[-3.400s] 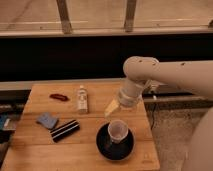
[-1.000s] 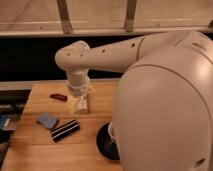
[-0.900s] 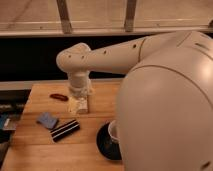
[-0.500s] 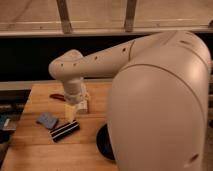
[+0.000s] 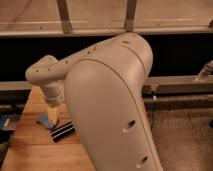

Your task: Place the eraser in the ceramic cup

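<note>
The arm point(image 5: 107, 110) comes first: its broad white shell fills the middle of the view and covers the right part of the bench point(image 5: 24, 152), so the cup cannot be seen. Left of the shell, bare wooden bench shows. The eraser point(image 5: 62, 131) lies flat there, slanted, with its right end running under the edge of the shell. Above its left end hangs the gripper point(image 5: 51, 118), pointing down from the bent wrist. Its yellowish fingers point(image 5: 50, 113) stand spread and pinch nothing; whether they touch the eraser cannot be told. Beside the gripper, on its left, lies a blue-grey pad point(image 5: 43, 119), partly hidden by the fingers. A blue object point(image 5: 4, 123) shows at the left edge. Speckled floor point(image 5: 182, 135) lies to the right. Beyond runs a pale rail point(image 5: 177, 84) against a dark wall, with metal posts point(image 5: 64, 15) above.
</note>
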Controlling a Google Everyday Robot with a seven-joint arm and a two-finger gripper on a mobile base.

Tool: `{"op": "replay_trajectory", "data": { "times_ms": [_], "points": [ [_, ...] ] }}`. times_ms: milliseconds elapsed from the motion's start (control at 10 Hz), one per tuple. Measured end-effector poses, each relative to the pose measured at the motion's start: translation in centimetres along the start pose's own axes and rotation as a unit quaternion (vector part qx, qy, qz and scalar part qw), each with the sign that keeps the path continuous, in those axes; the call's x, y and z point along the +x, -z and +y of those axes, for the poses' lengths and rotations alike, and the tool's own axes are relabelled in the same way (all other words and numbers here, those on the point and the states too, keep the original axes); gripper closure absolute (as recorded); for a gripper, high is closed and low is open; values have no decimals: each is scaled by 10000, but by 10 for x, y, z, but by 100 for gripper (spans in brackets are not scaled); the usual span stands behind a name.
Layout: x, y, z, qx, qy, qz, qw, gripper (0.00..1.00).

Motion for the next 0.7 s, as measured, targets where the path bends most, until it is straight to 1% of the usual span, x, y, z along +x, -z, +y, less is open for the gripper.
{"op": "replay_trajectory", "data": {
  "times_ms": [100,200,700],
  "points": [
    [-10,-2,0,-20,75,-167,9998,20],
    [-14,-3,0,-30,104,-245,9996,20],
    [-13,-2,1,-27,105,-244,9996,20]
  ]
}}
